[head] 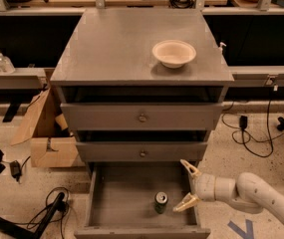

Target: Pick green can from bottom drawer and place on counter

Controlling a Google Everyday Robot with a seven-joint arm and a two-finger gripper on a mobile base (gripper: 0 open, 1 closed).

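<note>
My pale, two-fingered hand hangs spread open at the right side of the flat-floored grey bottom drawer, just beside the small cylindrical green can standing upright inside. Beyond, a round cream bowl sits on the matte grey table.

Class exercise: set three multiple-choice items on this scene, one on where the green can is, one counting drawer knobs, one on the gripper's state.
1. Where is the green can? A on the counter; B in the bottom drawer; C in the bowl.
2. How many drawer knobs show? A one; B two; C four.
3. The gripper, right of the can over the drawer, is: A open; B shut on the can; C shut on the bowl.
Answers: 1 B, it stands upright on the drawer floor. 2 B, one on each upper drawer. 3 A, its fingers are spread, not around the can.
</note>
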